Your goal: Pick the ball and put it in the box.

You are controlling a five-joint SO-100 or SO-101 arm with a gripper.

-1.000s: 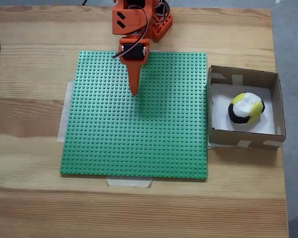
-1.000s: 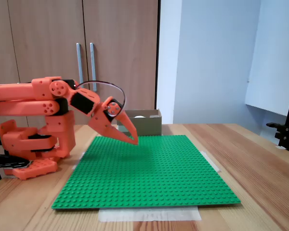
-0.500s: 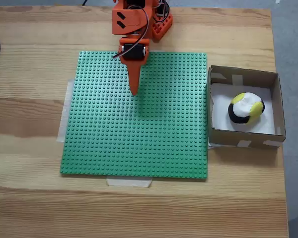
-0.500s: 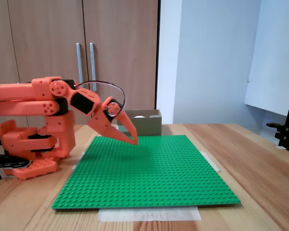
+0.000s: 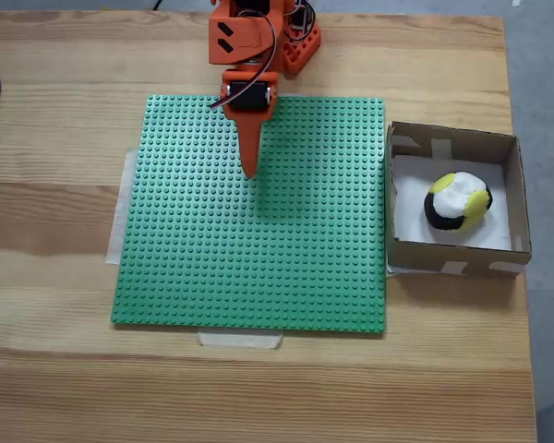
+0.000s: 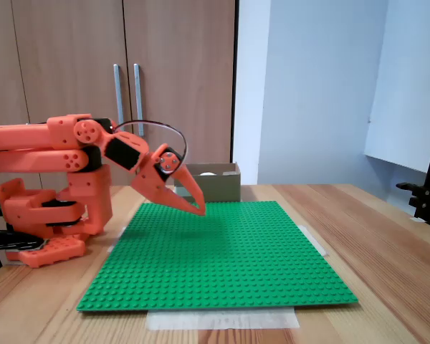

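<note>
On a wooden bench point(image 6: 387, 236) lies a green studded baseplate point(image 6: 222, 258). Above it hangs the orange pincer point(image 6: 198, 209), closed and empty. Farther back, the ball point(image 5: 457, 201) rests inside the cardboard box point(image 5: 452, 141).

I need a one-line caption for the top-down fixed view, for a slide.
Ball rests inside the cardboard box; the orange gripper, shut, hovers over the green studded baseplate.
</note>
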